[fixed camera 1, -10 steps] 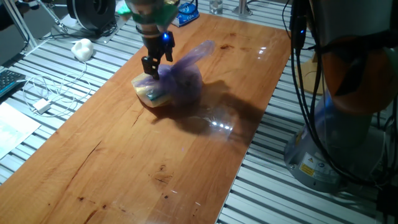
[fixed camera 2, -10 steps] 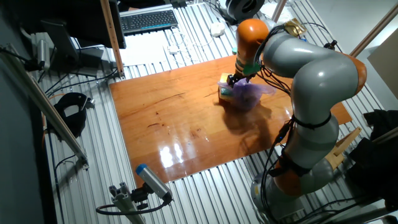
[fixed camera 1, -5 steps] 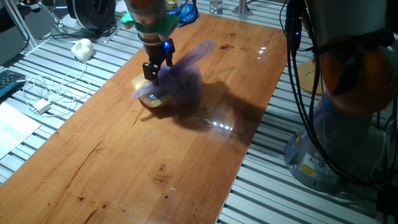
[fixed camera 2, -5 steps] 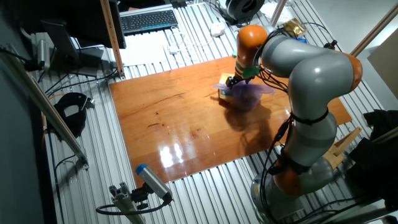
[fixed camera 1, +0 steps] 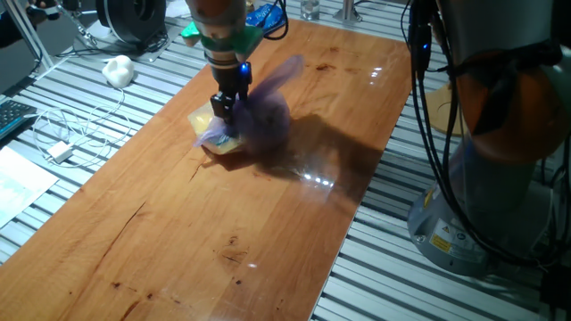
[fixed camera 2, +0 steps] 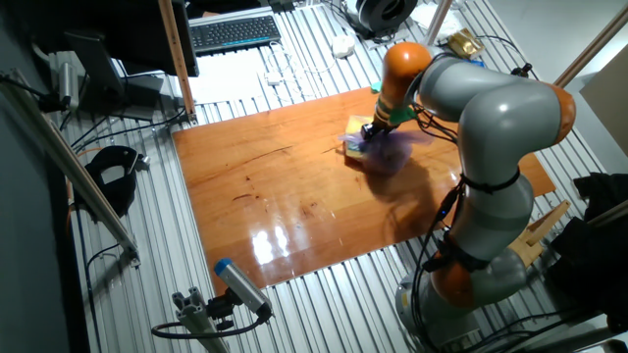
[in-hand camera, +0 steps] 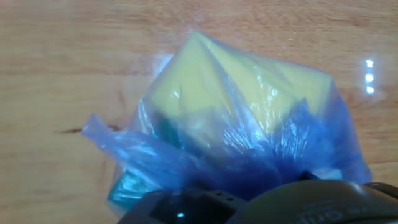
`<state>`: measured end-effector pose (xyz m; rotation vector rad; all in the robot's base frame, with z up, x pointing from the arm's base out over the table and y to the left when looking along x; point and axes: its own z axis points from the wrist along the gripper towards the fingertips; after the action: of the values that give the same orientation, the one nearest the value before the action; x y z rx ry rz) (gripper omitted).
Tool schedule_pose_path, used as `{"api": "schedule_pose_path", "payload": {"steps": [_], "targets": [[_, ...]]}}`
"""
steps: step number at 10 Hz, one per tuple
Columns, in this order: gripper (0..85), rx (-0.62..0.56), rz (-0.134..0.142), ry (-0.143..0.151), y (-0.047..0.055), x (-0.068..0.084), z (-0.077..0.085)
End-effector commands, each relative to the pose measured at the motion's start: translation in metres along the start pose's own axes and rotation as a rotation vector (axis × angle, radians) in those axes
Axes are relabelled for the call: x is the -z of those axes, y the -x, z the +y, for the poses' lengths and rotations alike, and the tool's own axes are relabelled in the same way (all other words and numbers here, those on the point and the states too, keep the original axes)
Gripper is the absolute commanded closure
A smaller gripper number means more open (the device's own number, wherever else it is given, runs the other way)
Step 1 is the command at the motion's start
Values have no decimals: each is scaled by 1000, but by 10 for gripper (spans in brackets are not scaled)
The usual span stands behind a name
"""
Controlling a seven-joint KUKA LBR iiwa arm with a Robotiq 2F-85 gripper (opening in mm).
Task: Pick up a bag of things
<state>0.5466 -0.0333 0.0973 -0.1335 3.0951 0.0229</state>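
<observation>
Reaching across the wooden table (fixed camera 1: 134, 232), the KUKA arm (fixed camera 2: 491, 108) is planting its gripper (fixed camera 1: 227, 102) on the near-left side of the bag of things (fixed camera 1: 254, 116), which is sitting toward the far half of the tabletop. Its film looks thin, slick and crumpling, so the load is probably light and shifting; the twisted tail (fixed camera 1: 284, 73) or a gathered fold seems the surest hold. In the hand view, plastic is bunching against the gripper body, yet whether the jaws are clenching it cannot be told.

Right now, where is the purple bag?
In one fixed view the purple bag sits on the wooden table, toward its far end, directly under the gripper.
</observation>
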Motion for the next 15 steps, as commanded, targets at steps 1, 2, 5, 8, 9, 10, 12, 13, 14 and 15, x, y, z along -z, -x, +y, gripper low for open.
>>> {"api": "schedule_pose_path", "payload": {"steps": [1, 2, 5, 8, 9, 10, 12, 13, 14, 15], "targets": [[850, 4, -5, 21, -2, 0, 3], [850, 10, -8, 15, -4, 0, 7], [850, -12, 32, 74, -4, 24, 16], [850, -48, 67, 75, -4, 66, 39], [850, -60, 76, 87, -7, 81, 46], [850, -73, 92, 115, -9, 95, 50], [850, -92, 123, 145, -13, 123, 51], [850, -109, 133, 156, -17, 138, 49], [850, -126, 128, 161, -23, 145, 48], [850, -148, 105, 155, -30, 150, 49]]}}
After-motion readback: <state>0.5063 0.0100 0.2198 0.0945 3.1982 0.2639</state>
